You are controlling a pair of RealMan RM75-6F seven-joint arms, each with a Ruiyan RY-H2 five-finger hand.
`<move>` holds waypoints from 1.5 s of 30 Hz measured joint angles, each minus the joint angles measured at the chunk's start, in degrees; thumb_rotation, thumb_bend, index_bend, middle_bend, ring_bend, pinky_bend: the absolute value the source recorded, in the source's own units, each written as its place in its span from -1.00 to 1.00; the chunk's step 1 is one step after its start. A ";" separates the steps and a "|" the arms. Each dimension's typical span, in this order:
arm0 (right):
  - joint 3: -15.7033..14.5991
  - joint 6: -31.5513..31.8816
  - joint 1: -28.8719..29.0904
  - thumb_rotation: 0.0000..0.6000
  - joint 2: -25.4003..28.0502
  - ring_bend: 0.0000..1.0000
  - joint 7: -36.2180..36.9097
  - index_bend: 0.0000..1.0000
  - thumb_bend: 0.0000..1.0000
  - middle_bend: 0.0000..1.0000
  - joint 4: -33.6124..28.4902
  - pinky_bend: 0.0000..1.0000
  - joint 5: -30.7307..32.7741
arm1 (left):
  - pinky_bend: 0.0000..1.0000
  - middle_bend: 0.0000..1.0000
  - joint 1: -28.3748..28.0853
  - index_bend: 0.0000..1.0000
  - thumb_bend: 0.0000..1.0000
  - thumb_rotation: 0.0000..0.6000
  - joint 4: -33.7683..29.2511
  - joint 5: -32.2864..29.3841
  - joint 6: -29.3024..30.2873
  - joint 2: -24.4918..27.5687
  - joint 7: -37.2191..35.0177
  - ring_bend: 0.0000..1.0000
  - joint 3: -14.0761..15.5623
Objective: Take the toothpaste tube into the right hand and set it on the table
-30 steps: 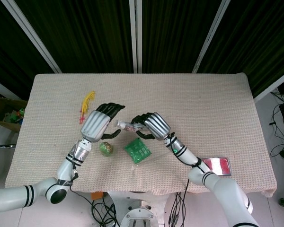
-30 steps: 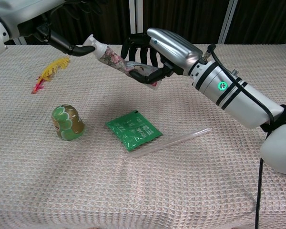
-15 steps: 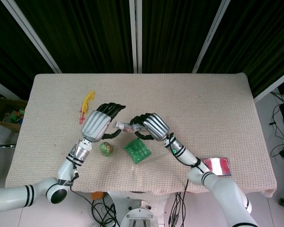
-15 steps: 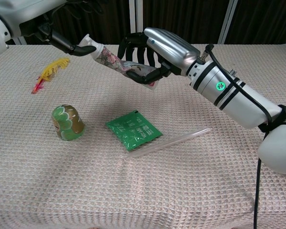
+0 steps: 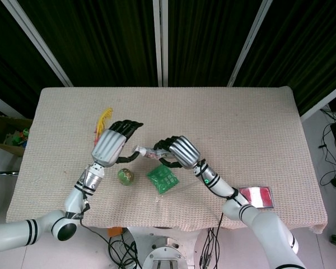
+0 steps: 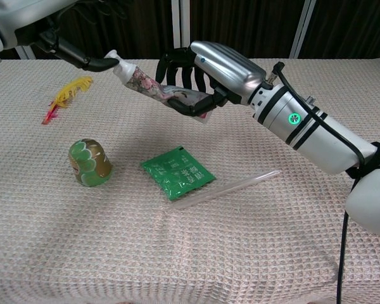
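While the right hand [image 6: 199,79] grips the toothpaste tube [image 6: 153,90], the spread left hand's [image 5: 113,144] fingertips [image 6: 104,63] seemingly touch its cap.

The scene is viewed from high above in the head view, looking steeply down, so that the whole cloth-covered surface [image 5: 241,123] and the dark curtains behind it are taken in from far off. In the chest view the same surface [image 6: 114,253] is seen from low and close, facing forward across it. Shared by both are the green packet [image 5: 164,178] [image 6: 177,171] and the middle of the surface.
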 measured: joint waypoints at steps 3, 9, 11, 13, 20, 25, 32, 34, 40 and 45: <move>-0.05 0.20 -0.16 1.00 0.01 0.08 0.11 0.74 0.42 0.41 -0.06 0.35 -0.03 | -0.54 -0.63 0.12 -0.70 -0.47 0.70 -0.10 -0.17 0.02 0.35 0.26 -0.68 0.04; -0.34 0.42 -0.31 1.00 0.02 0.09 0.21 0.75 0.42 0.42 0.04 0.35 -0.30 | -0.54 -0.63 -0.03 -0.70 -0.47 0.69 -0.06 -0.48 -0.15 0.84 0.77 -0.68 -0.22; -0.40 0.59 -0.33 1.00 0.01 0.09 0.26 0.75 0.43 0.42 0.11 0.35 -0.40 | -0.54 -0.63 -0.15 -0.70 -0.47 0.70 -0.06 -0.61 -0.28 1.01 0.91 -0.68 -0.37; -0.45 0.71 -0.36 1.00 0.00 0.09 0.33 0.76 0.42 0.42 0.15 0.35 -0.45 | -0.54 -0.63 -0.28 -0.70 -0.47 0.71 -0.06 -0.74 -0.42 1.12 0.98 -0.68 -0.51; -0.78 1.25 -0.57 1.00 -0.17 0.09 0.85 0.76 0.42 0.42 0.48 0.35 -0.79 | -0.55 -0.63 -1.14 -0.70 -0.47 0.70 0.09 -1.44 -1.53 1.48 1.61 -0.68 -0.97; -1.11 1.79 -0.65 1.00 -0.16 0.09 0.98 0.76 0.41 0.42 1.09 0.35 -1.17 | -0.55 -0.63 -1.74 -0.70 -0.47 0.71 0.19 -2.02 -2.26 1.57 1.83 -0.69 -1.31; -1.28 2.78 -0.63 1.00 -0.41 0.09 1.11 0.77 0.40 0.42 1.97 0.35 -1.52 | -0.55 -0.63 -2.97 -0.70 -0.47 0.70 0.54 -2.26 -4.08 1.35 1.20 -0.68 -1.33; -1.30 2.86 -0.53 1.00 -0.42 0.09 1.06 0.77 0.40 0.42 2.20 0.35 -1.56 | -0.55 -0.63 -3.20 -0.70 -0.47 0.69 0.62 -2.20 -4.37 1.28 0.82 -0.69 -1.30; -1.36 2.65 -0.41 1.00 -0.43 0.09 0.98 0.77 0.40 0.42 2.37 0.35 -1.54 | -0.55 -0.63 -3.64 -0.70 -0.47 0.70 0.88 -1.87 -4.78 1.22 -0.19 -0.69 -1.17; -1.66 2.73 -0.47 1.00 -0.57 0.09 0.84 0.77 0.38 0.42 2.66 0.35 -1.74 | -0.55 -0.63 -3.58 -0.70 -0.47 0.70 1.13 -1.82 -4.64 1.39 -0.98 -0.68 -1.06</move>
